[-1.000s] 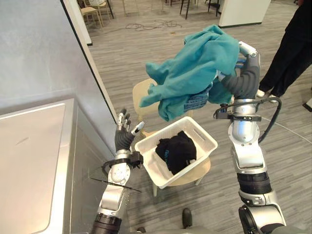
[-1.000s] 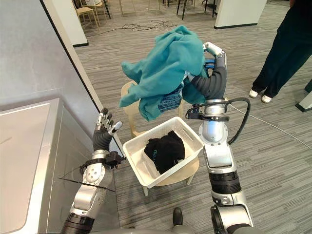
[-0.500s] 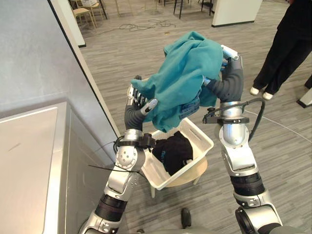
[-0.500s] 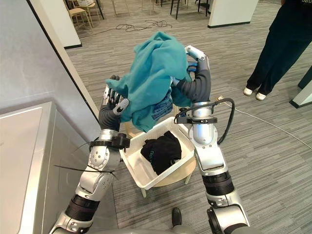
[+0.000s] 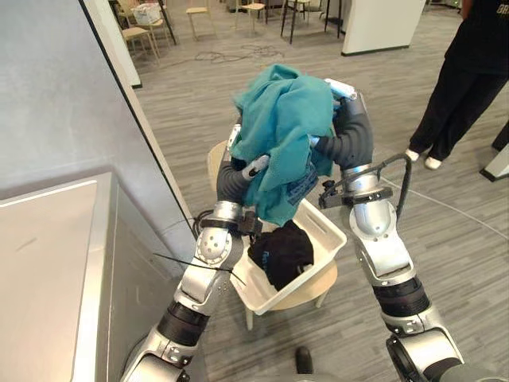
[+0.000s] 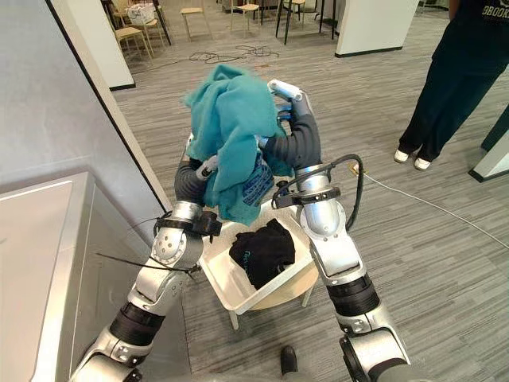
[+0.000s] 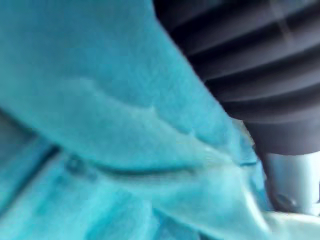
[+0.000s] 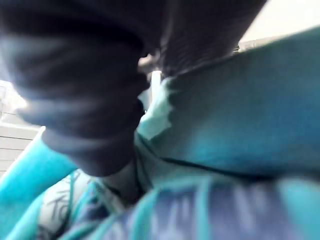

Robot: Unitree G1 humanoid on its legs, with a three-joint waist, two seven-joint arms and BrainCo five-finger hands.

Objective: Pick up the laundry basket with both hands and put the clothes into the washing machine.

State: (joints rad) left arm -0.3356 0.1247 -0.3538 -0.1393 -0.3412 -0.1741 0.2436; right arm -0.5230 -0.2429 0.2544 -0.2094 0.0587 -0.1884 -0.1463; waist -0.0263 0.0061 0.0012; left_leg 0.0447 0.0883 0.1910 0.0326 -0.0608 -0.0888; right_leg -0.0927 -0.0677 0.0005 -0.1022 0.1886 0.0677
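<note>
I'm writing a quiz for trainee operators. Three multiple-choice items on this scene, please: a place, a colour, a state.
1. Where does the white laundry basket stand?
A) on the round wooden stool
B) on a table
C) on a shelf

2. What colour is the clothing lying in the basket?
A) teal
B) black
C) white

3. How is the teal garment placed?
A) folded in the basket
B) spread on a table
C) raised above the basket between the left hand and right hand

Answers:
1 A, the stool's seat shows under the basket.
2 B, a black garment lies inside.
3 C, it hangs in the air at both hands.
</note>
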